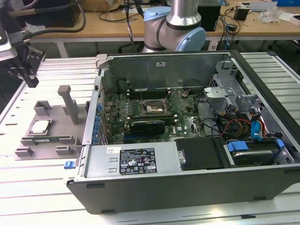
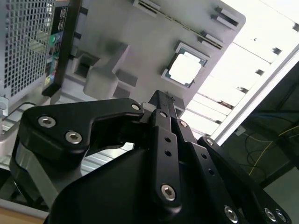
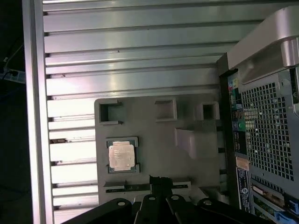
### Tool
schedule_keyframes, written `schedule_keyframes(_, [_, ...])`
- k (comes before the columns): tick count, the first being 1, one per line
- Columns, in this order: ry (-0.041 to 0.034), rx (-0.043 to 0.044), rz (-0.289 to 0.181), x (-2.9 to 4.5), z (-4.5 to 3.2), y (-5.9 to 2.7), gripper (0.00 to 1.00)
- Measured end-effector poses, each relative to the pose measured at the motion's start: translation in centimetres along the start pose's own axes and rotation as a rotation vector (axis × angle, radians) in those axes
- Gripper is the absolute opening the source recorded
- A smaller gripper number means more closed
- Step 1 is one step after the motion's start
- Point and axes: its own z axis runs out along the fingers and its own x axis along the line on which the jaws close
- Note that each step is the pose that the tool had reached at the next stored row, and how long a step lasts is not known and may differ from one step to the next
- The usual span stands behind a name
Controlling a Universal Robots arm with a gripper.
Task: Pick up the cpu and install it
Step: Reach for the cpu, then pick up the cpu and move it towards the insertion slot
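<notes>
Your black pincer (image 2: 161, 96) hangs with its fingertips drawn together, as far as the second wrist view lets you judge, and it grips nothing and touches nothing. In both wrist views its tip (image 3: 159, 179) points down at the grey plastic holder tray (image 3: 187, 121). The cpu (image 3: 121, 155), a small flat square chip with a pale silver-grey top, lies flat in a square recess of that tray, apart from the pincer. The tray rests on the pale slatted metal surface (image 3: 131, 60), just beside the open grey computer case (image 1: 187, 187) on the exterior view's left. Inside the case, the dark square socket with a metal frame (image 1: 152, 108) sits on the green motherboard (image 1: 183, 124), well apart from the cpu (image 1: 40, 125)
</notes>
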Motion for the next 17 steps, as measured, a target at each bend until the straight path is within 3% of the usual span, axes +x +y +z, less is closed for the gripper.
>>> schedule_keyframes(6, [0.0001, 0.0, 0.0, 1.21, 1.54, 0.15, 0.11])
schedule_keyframes(10, [0.0002, 0.0001, 0.0, 1.29, 2.26, 0.12, 0.11])
schedule_keyframes(17, [0.0001, -0.0003, 0.0, 1.29, 2.4, 0.11, 0.11])
